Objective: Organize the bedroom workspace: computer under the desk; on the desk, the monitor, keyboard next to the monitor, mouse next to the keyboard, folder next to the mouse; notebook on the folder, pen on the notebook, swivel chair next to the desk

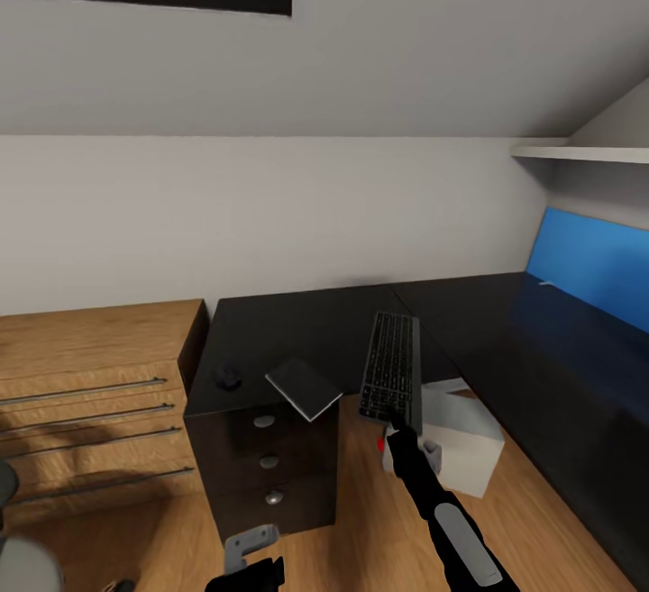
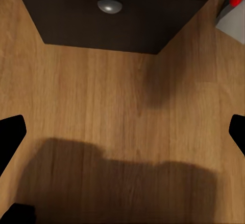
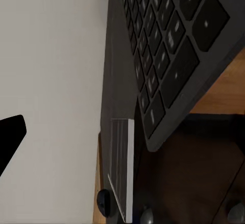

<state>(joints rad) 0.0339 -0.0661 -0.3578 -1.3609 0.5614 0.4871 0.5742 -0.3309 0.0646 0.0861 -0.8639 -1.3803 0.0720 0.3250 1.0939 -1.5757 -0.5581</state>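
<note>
The black keyboard (image 1: pixel 391 365) lies lengthwise on the black desk (image 1: pixel 297 322), its near end jutting past the desk's edge. My right gripper (image 1: pixel 395 423) is at that near end and looks open; one finger (image 3: pixel 11 139) stands far from the keyboard (image 3: pixel 173 55). The grey notebook (image 1: pixel 304 387) overhangs the desk's edge above the drawers, with the dark mouse (image 1: pixel 228 377) to its left. The white computer (image 1: pixel 464 448) stands on the floor under the desk. A thin white sliver, perhaps the pen (image 1: pixel 546 283), lies by the blue panel. My left gripper (image 1: pixel 252 560) hangs open over the floor. Monitor and folder are out of view; the swivel chair is partly in view.
A light-wood dresser (image 1: pixel 90 394) stands left of the desk's black drawers (image 1: pixel 269 461). A blue back panel (image 1: pixel 595 268) and a white shelf (image 1: pixel 586 153) are at the right. The left wrist view looks down on wood floor, a drawer knob (image 2: pixel 109 4) and the computer's red-lit corner (image 2: pixel 232 17).
</note>
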